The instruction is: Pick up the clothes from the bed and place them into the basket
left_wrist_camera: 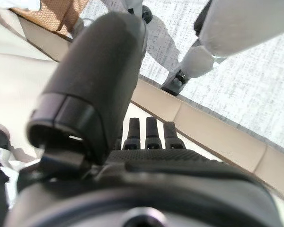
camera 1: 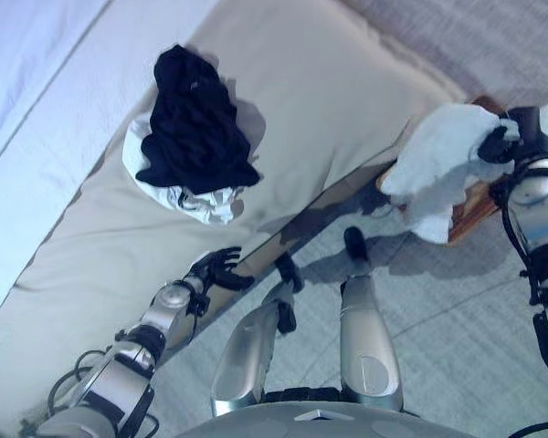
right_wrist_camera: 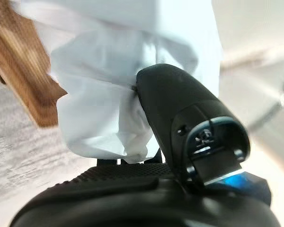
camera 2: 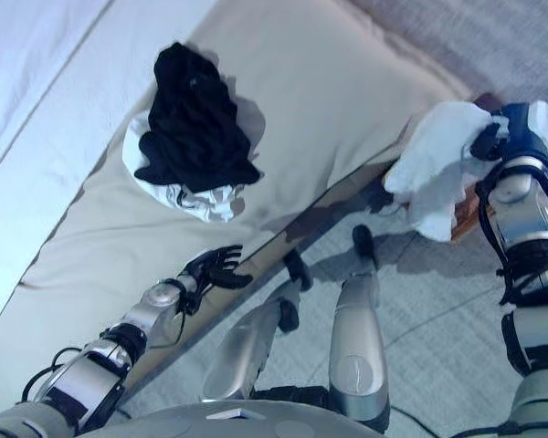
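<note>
A black garment (camera 1: 196, 123) lies on a white patterned garment (camera 1: 205, 203) on the beige bed (camera 1: 82, 274). My right hand (camera 1: 510, 139) is shut on a white garment (camera 1: 438, 164) and holds it over the brown wooden basket (camera 1: 475, 212) beside the bed's far corner; the cloth hangs over the basket's rim. In the right wrist view the thumb (right_wrist_camera: 180, 109) presses into the white cloth (right_wrist_camera: 113, 94) by the basket's edge (right_wrist_camera: 23, 80). My left hand (camera 1: 221, 269) hovers at the bed's near edge, below the clothes pile, with its fingers loosely spread and empty.
A white pillow or sheet (camera 1: 27, 100) lies along the bed's left side. Grey carpet (camera 1: 457, 301) covers the floor between the bed and the basket. The bed's edge (left_wrist_camera: 203, 127) runs past my left hand's fingers (left_wrist_camera: 146, 132).
</note>
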Available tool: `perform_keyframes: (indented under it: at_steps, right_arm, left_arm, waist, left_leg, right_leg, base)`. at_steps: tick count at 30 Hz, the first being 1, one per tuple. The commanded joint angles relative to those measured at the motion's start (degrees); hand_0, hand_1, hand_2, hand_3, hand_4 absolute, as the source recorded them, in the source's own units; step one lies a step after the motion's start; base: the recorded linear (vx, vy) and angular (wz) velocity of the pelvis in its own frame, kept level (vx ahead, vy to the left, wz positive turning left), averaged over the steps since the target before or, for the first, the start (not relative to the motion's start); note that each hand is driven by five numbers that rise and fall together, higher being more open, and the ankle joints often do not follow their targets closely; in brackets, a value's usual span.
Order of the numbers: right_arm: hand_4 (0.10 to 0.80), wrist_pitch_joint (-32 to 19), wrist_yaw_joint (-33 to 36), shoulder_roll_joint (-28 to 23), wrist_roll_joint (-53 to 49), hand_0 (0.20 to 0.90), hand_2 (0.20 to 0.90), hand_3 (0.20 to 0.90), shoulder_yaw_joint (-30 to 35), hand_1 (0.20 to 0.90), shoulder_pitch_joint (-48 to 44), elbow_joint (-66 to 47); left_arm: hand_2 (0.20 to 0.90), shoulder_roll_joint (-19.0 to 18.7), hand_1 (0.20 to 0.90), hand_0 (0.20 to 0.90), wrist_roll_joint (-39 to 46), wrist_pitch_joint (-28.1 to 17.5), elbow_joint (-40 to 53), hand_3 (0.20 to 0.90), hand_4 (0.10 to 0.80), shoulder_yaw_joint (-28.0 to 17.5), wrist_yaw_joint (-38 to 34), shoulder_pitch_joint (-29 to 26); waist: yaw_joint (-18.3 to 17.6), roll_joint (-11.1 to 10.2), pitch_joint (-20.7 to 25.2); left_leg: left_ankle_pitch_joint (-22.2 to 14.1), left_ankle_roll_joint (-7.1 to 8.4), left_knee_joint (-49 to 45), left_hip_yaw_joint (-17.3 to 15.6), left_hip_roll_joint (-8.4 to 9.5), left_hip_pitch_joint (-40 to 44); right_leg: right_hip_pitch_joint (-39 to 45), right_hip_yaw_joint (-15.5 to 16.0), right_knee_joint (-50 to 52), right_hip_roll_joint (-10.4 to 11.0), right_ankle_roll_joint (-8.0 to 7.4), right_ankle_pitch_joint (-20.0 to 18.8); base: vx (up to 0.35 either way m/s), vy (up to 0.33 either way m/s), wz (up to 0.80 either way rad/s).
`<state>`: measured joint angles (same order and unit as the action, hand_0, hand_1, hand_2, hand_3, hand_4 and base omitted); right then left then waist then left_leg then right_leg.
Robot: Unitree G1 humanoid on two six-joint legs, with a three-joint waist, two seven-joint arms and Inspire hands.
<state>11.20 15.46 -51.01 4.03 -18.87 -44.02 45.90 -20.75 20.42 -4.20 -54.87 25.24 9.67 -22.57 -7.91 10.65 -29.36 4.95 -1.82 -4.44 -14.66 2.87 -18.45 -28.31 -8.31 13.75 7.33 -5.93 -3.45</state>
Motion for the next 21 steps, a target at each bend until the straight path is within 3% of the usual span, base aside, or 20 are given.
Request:
perform_keyframes:
  at_steps: [1, 4, 5, 6, 7, 9, 13, 15, 17, 21]
  right_arm:
    - [0.100, 4.5, 4.5, -6.4, 6.7, 0.300, 0.300, 0.200, -3.1, 0.300, -10.9, 2.6]
    - [0.100, 8.5, 4.5, -6.7, 5.9, 0.300, 0.300, 0.200, -3.8, 0.300, -13.0, 8.4]
    - [0.136, 10.3, 3.3, -6.7, 5.8, 0.331, 0.331, 0.236, -3.8, 0.331, -13.3, 9.7]
    - [0.328, 10.8, 2.1, -6.8, 6.7, 0.495, 0.495, 0.428, -3.8, 0.495, -13.5, 12.2]
    - [0.800, 12.4, -0.9, -6.8, 9.4, 0.900, 0.900, 0.900, -4.4, 0.900, -14.0, 15.1]
    - [0.800, 14.7, -6.7, -7.0, 12.5, 0.900, 0.900, 0.900, -6.1, 0.900, -14.7, 19.4]
    - [0.800, 18.8, -26.3, -6.4, 17.1, 0.900, 0.900, 0.900, -8.7, 0.900, -12.2, 34.9]
    - [0.800, 16.4, -24.5, -5.7, 13.1, 0.900, 0.900, 0.900, -6.3, 0.900, -9.0, 38.0]
    - [0.800, 10.9, -12.7, -6.0, 5.8, 0.900, 0.900, 0.900, -2.3, 0.900, -8.2, 35.4]
    - [0.800, 4.8, 1.5, -6.5, 1.7, 0.900, 0.900, 0.900, 1.3, 0.900, -8.2, 21.8]
  left_arm:
    - [0.900, -1.5, 0.900, 0.900, 1.9, -3.0, 0.9, 0.900, 0.800, 0.2, -0.5, 2.9]
    - [0.900, -1.9, 0.900, 0.900, 2.7, -4.3, 1.8, 0.900, 0.800, 0.9, 0.3, 3.5]
    - [0.900, -1.9, 0.900, 0.900, 2.7, -4.5, 1.9, 0.900, 0.800, 1.0, 0.3, 3.8]
    - [0.900, -2.1, 0.900, 0.900, 2.6, -4.7, 2.0, 0.900, 0.800, 0.9, 0.6, 4.0]
    - [0.900, -2.3, 0.900, 0.900, 2.8, -4.9, 1.7, 0.900, 0.800, 0.9, 0.9, 3.9]
    - [0.900, -2.7, 0.900, 0.900, 2.7, -4.9, 1.4, 0.900, 0.800, 0.6, 1.6, 3.8]
    - [0.900, -4.9, 0.900, 0.900, 1.2, -3.7, 1.4, 0.900, 0.800, 0.1, 3.6, 2.3]
    - [0.900, -6.4, 0.900, 0.900, -0.2, -2.7, 1.6, 0.900, 0.800, -0.1, 5.0, 1.0]
    - [0.900, -7.1, 0.900, 0.900, -1.0, -3.1, 1.3, 0.900, 0.800, -0.2, 5.3, 1.2]
    - [0.900, -6.5, 0.900, 0.900, 0.6, -3.2, 2.3, 0.900, 0.800, -0.2, 2.4, 3.8]
  waist:
    - [0.1, 1.2, -0.4]
    - [0.8, 2.6, -0.4]
    - [1.0, 2.9, -0.4]
    - [1.3, 3.2, -0.4]
    - [1.5, 3.4, -0.4]
    - [1.9, 3.5, -0.4]
    - [4.0, 2.9, -0.4]
    - [5.3, 2.0, -0.4]
    - [6.2, 0.6, -0.4]
    - [6.1, -1.7, 0.0]
  left_leg:
    - [-9.4, -0.76, -14.7, 3.6, 1.68, -4.8]
    - [-8.8, -0.49, -14.6, 4.0, 1.98, -6.8]
    - [-8.6, -0.40, -14.5, 4.1, 2.01, -7.2]
    - [-8.2, -0.31, -14.1, 4.2, 2.01, -7.4]
    - [-7.8, -0.20, -13.7, 4.4, 2.04, -7.5]
    - [-7.2, -0.08, -12.9, 4.7, 1.98, -7.3]
    - [-6.8, 0.48, -10.3, 6.6, 1.82, -5.3]
    - [-5.2, -0.05, -9.4, 7.2, 1.74, -5.2]
    - [-5.3, -0.13, -8.7, 8.2, 1.52, -3.8]
    - [-5.0, 0.16, -6.6, 8.6, 0.88, -1.8]
  right_leg:
    - [-1.5, 7.6, 6.5, -0.2, 5.16, 4.8]
    - [-3.7, 8.1, 7.4, -0.2, 5.67, 5.3]
    - [-4.1, 8.3, 7.5, -0.2, 5.76, 5.4]
    - [-4.3, 8.4, 7.4, -0.2, 5.86, 5.4]
    - [-4.5, 8.6, 7.3, -0.2, 5.94, 5.4]
    - [-4.2, 8.7, 6.9, -0.3, 6.09, 5.3]
    - [-1.5, 9.9, 5.4, -0.3, 5.87, 6.2]
    - [-0.4, 11.3, 3.9, 0.1, 5.95, 4.1]
    - [1.9, 11.9, 2.9, 0.0, 5.38, 3.7]
    - [4.2, 11.7, 1.5, -1.0, 4.61, 3.1]
  base:
    - [-0.049, -0.084, 0.04]
    - [-0.027, -0.055, 0.03]
    - [-0.025, -0.042, 0.06]
    - [-0.024, -0.035, 0.05]
    - [-0.021, -0.033, 0.03]
    - [-0.007, -0.019, 0.02]
    - [0.018, -0.121, 0.13]
    - [-0.073, -0.195, 0.36]
    - [0.046, -0.118, 0.42]
    - [0.070, 0.050, 0.09]
